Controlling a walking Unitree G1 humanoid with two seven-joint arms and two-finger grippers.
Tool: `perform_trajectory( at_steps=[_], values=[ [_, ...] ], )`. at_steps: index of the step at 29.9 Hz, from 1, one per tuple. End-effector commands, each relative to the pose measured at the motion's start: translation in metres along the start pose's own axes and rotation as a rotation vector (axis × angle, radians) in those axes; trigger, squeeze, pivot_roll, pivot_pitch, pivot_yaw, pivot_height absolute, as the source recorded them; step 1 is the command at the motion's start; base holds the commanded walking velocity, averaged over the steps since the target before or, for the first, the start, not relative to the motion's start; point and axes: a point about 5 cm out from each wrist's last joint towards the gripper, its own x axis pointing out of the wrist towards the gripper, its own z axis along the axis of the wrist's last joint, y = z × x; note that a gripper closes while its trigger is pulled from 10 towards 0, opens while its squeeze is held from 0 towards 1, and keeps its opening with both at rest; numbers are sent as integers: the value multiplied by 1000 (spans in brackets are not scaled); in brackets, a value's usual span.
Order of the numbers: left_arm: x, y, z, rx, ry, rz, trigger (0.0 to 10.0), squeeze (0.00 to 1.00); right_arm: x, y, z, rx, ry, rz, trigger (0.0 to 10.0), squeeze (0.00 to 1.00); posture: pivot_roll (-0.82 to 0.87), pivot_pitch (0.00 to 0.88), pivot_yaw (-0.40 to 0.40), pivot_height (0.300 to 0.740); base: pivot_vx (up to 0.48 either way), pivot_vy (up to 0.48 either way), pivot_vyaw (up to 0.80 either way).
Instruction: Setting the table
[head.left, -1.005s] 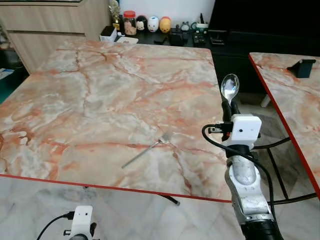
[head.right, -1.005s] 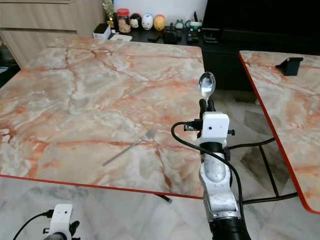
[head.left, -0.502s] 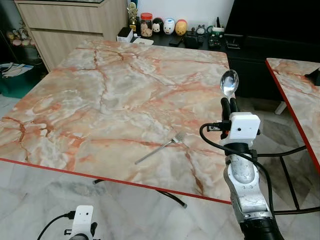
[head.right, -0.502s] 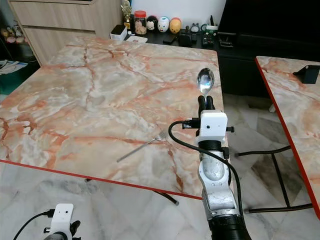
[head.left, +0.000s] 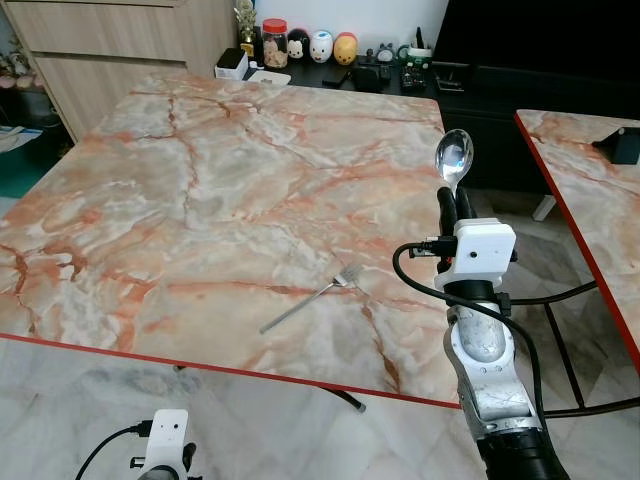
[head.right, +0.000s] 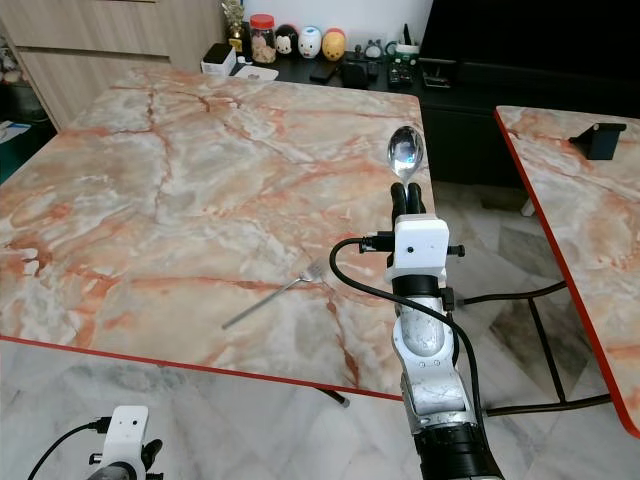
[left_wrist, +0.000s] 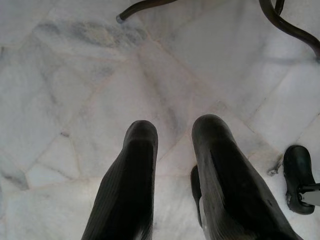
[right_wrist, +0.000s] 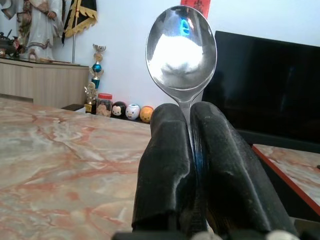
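Marble table (head.left: 200, 190) ahead of me: its broad top is bare except for one fork (head.left: 310, 300), lying flat near the near edge, right of centre. Room to pass on the near side of it. Far edge is backed by a dark shelf crowded with a jar (head.left: 274, 44) and small figurines (head.left: 321, 46); a wooden cabinet (head.left: 110, 50) closes the far left corner.

My right gripper (head.left: 451, 203), pinching a spoon (head.left: 454, 158) upright, stands over the table's near right corner.

Right of it, a floor gap separates this table from a second marble table (head.left: 590, 200). Dark table legs (head.right: 535, 330) and my arm's cable cross that gap.

My left gripper (left_wrist: 172, 150) hangs over bare marble floor (left_wrist: 75, 100), a table foot beyond it.
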Motion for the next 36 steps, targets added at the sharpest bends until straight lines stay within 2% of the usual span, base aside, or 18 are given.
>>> perform_trajectory(
  at_steps=[1,5,9,36],
  values=[
    [-1,0,-5,8,10,-9,10000,0,2,0,1,-5,-9,3,10000,0,-24,0,-28,740,0,-311,0],
    [-1,-1,-5,8,9,-10,10000,0,2,-1,0,5,2,-6,10000,0,-24,0,-28,740,0,-347,0],
    [-1,-1,-5,7,9,-11,10000,0,3,-2,0,8,0,-4,10000,0,-24,0,-28,740,0,-352,-788],
    [-2,-1,-7,2,13,-18,10000,0,3,2,1,-2,-20,15,10000,0,-28,0,-31,740,0,-351,0]
  ],
)
